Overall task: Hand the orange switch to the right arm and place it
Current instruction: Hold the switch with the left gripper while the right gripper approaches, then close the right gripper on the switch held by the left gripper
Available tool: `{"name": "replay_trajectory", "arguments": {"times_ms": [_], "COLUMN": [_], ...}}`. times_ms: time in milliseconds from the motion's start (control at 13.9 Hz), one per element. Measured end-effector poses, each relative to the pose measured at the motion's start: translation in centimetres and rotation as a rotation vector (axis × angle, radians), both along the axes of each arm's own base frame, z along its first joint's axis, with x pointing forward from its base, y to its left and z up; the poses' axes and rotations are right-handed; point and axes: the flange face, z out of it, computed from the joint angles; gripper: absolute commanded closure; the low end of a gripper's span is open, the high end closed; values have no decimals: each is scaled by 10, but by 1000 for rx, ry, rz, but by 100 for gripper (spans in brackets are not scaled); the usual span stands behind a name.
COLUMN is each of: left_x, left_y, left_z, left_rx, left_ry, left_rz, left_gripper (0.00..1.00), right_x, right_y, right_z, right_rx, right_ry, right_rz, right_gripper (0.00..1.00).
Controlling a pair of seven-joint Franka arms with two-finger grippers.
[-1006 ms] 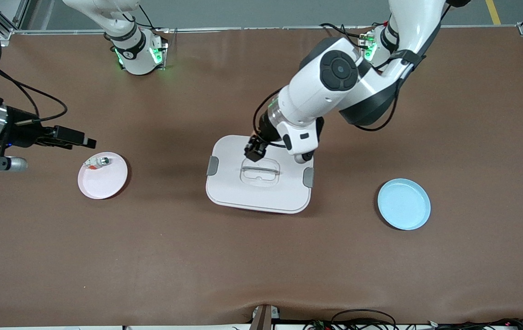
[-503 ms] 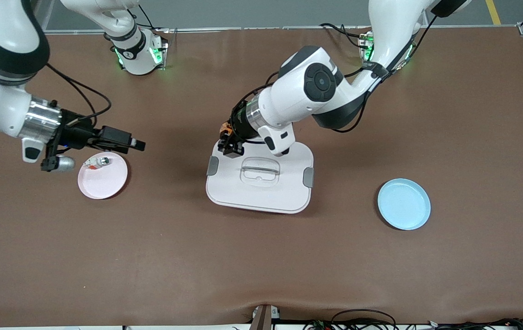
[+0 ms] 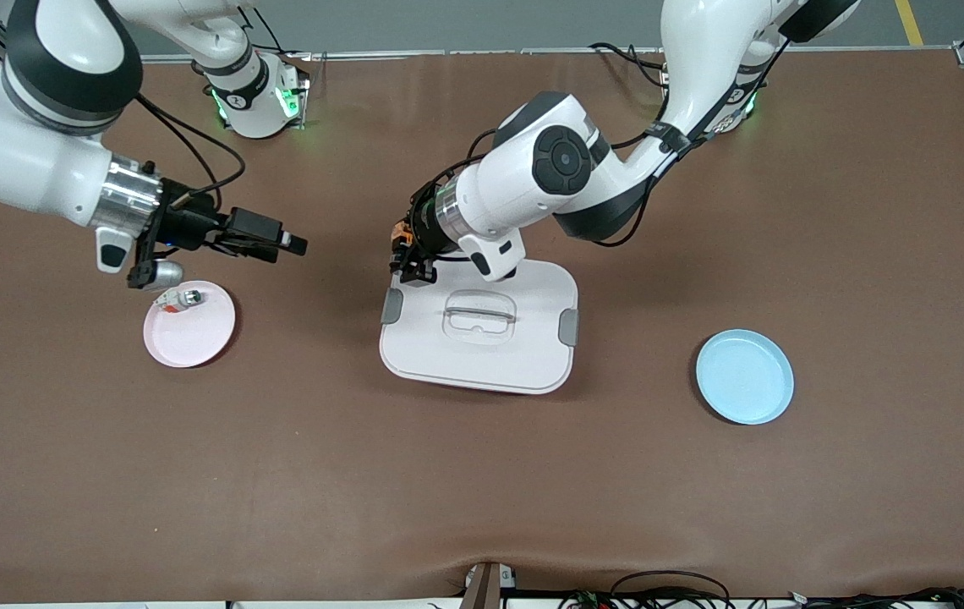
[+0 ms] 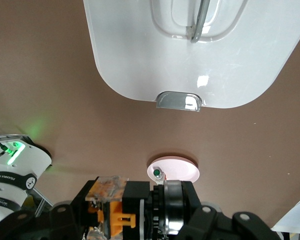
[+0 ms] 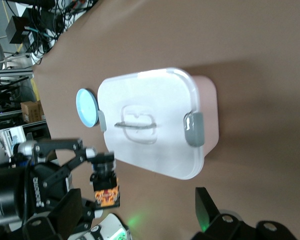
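Note:
My left gripper [image 3: 408, 255] is shut on the orange switch [image 3: 402, 232], a tiny black part with orange bands, and holds it over the corner of the white lidded container [image 3: 533, 355] toward the right arm's end. The switch fills the jaws in the left wrist view [image 4: 113, 211]. In the right wrist view the switch [image 5: 105, 190] hangs in the air ahead of my right gripper [image 5: 135, 217], whose fingers stand wide apart and empty. In the front view my right gripper [image 3: 286, 241] is over bare table between the pink plate [image 3: 194, 342] and the container, a gap away from the switch.
A tiny silvery-white part [image 3: 178, 299] lies on the pink plate, also in the left wrist view [image 4: 158, 174]. A blue plate [image 3: 744, 377] sits toward the left arm's end, also in the right wrist view [image 5: 86, 108]. The container has grey side clips [image 3: 391, 305].
My left gripper carried the switch from over the container's lid to its corner toward the right arm's end. My right arm swung in from the table's end toward it.

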Motion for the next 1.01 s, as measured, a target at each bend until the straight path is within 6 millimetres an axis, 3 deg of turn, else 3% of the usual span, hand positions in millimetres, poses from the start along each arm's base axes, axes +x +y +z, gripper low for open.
{"name": "replay_trajectory", "arguments": {"times_ms": [431,719,1006], "left_x": [1,-2,2], "left_y": [-6,-11,-12], "left_z": [4,-1,-3], "left_rx": [-28,-24,-25], "left_ry": [-17,-21,-40], "left_rz": [24,22,35], "left_gripper": [100,100,100], "right_x": [-21,-32,-36], "right_y": [39,75,91], "right_z": [-27,-29,-37], "right_rx": [21,11,-2], "right_ry": [32,7,-3], "right_rz": [-12,-21,-19], "right_gripper": [0,0,0]}}
